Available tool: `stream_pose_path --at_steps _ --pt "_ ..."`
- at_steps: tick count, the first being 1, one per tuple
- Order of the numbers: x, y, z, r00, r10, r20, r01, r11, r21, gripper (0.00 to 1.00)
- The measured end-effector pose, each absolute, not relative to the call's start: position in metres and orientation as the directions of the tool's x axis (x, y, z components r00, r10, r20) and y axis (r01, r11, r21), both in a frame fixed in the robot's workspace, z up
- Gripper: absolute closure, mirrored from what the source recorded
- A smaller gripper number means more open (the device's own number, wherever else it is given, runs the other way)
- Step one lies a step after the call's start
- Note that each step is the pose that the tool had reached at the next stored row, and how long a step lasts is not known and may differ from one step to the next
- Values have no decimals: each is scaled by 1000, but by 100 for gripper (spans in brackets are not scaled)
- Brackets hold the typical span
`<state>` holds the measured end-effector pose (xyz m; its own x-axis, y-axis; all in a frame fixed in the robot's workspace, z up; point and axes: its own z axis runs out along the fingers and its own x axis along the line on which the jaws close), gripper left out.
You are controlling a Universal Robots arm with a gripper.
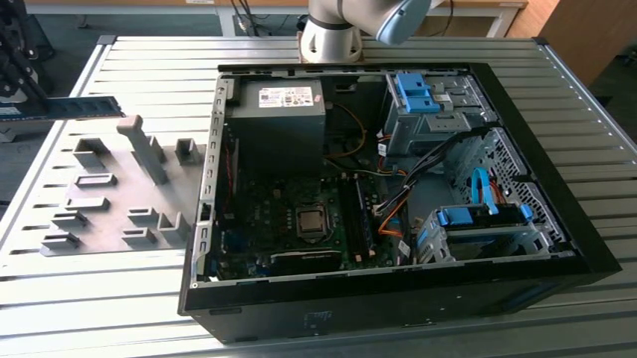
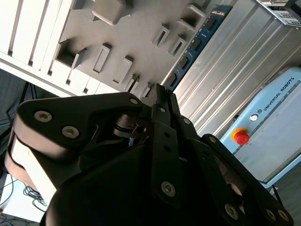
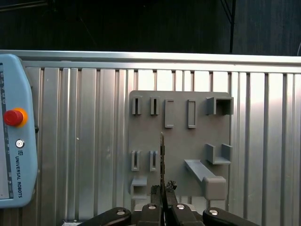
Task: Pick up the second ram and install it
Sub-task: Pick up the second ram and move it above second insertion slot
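Observation:
The second ram (image 1: 85,107), a long thin blue stick with black chips, hangs level in the air above the grey fixture plate (image 1: 110,168) at the exterior view's left. My gripper (image 3: 162,192) is shut partway along it. In the first wrist view the ram (image 3: 162,155) shows edge-on, reaching out over the fixture plate (image 3: 188,141). In the second wrist view the black fingers (image 2: 162,122) clamp the ram (image 2: 197,44), which shows its chips and blue board. The open computer case (image 1: 214,186) lies to the exterior view's right, with the memory slots (image 1: 360,216) beside the processor.
Grey fixture blocks (image 1: 139,149) stand up from the plate under the ram. A pale blue teach pendant (image 3: 14,141) with a red button lies on the ribbed metal table (image 1: 119,298). Inside the case are a power supply (image 1: 279,123), cables and blue drive bays (image 1: 478,220).

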<state>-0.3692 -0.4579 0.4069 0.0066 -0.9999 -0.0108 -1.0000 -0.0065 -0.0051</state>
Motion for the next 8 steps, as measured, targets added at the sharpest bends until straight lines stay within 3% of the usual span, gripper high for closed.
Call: stream_pose_path --at_steps 8 --pt "-362 -458 407 7 -1000 -11 -1000 -6 -5 86"
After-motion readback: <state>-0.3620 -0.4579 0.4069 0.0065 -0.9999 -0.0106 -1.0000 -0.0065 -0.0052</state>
